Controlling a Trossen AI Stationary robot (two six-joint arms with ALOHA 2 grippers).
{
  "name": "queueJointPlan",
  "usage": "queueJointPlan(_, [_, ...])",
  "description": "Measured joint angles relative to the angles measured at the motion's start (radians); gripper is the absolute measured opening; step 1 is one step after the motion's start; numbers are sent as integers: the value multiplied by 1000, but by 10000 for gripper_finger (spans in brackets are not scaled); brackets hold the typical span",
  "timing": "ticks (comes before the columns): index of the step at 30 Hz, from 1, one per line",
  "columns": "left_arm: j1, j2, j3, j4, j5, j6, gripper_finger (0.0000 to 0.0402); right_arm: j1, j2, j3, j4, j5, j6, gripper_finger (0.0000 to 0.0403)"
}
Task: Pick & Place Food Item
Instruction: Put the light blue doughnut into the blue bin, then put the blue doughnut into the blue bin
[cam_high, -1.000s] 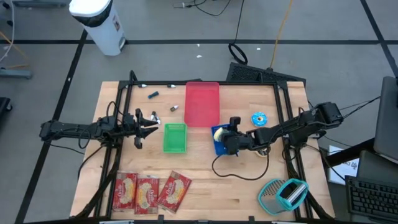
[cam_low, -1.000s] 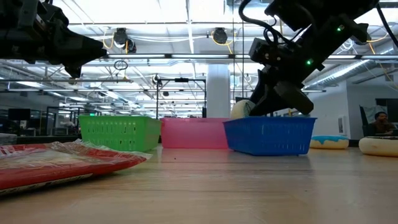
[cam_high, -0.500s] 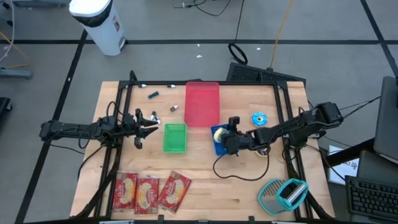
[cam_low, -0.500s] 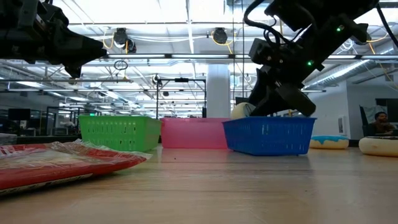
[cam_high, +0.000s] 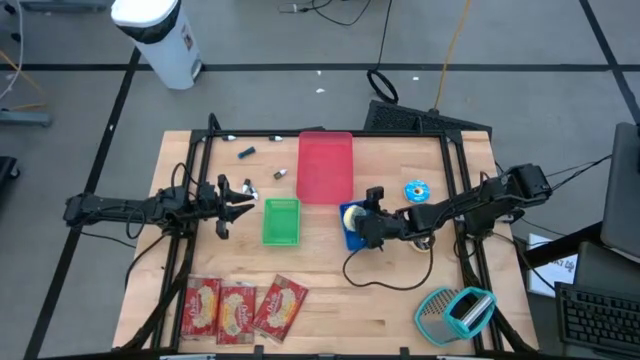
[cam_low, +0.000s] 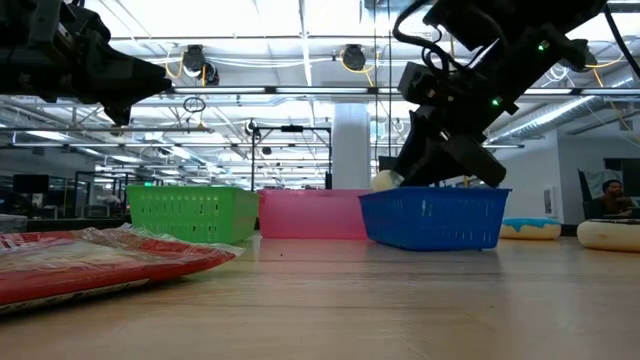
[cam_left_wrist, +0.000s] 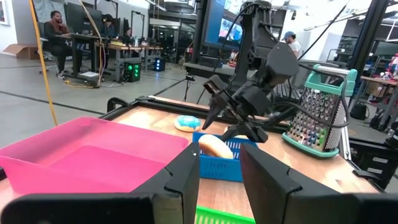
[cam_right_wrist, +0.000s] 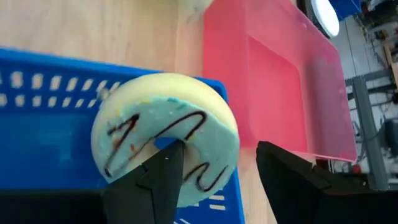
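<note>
A donut (cam_right_wrist: 165, 134) with pale blue icing and dark squiggles lies in the blue basket (cam_high: 347, 236) right of the table's middle, tilted against the basket's wall. Its top shows above the basket's rim (cam_low: 384, 181) in the low view. My right gripper (cam_right_wrist: 214, 155) slants down over the basket, open. One finger (cam_right_wrist: 163, 171) stands in front of the donut's hole. The other finger (cam_right_wrist: 283, 168) is clear of the donut's outer edge. My left gripper (cam_left_wrist: 219, 168) hangs level at the table's left, open and with nothing between its fingers. My right gripper has one finger in front of the donut's hole (cam_right_wrist: 168, 144), coming slanting down from the table's right. I cannot tell whether that finger touches the donut. The other finger stands apart from the donut's rim.
A green basket (cam_high: 281, 222) and a pink tray (cam_high: 325, 167) stand left of and behind the blue basket. Three red snack packs (cam_high: 240, 308) lie at the near left. A grater (cam_high: 455, 312) sits at the near right, and a second iced donut (cam_high: 417, 190) at the right.
In the low view the donut's top has sunk a little behind the blue basket's rim. My right gripper has stayed over the basket.
</note>
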Motion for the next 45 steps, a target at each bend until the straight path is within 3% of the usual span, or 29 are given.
queueJointPlan(13, [0,0,0,0,0,0,115,-4,-1,0,31,106,-58,194])
queueJointPlan(20, [0,0,0,0,0,0,115,8,-93,0,-12,105,128,194])
queueJointPlan(26, [0,0,0,0,0,0,115,-40,-301,0,-244,101,393,194])
queueJointPlan(31, [0,0,0,0,0,0,115,-177,-431,11,-581,-31,799,194])
queueJointPlan(35, [0,0,0,0,0,0,115,-302,-441,11,-749,-153,992,194])
queueJointPlan(39, [0,0,0,0,0,0,115,-401,-388,11,-758,-282,1019,194])
queueJointPlan(45, [0,0,0,0,0,0,115,-469,-248,11,-757,-318,982,194])
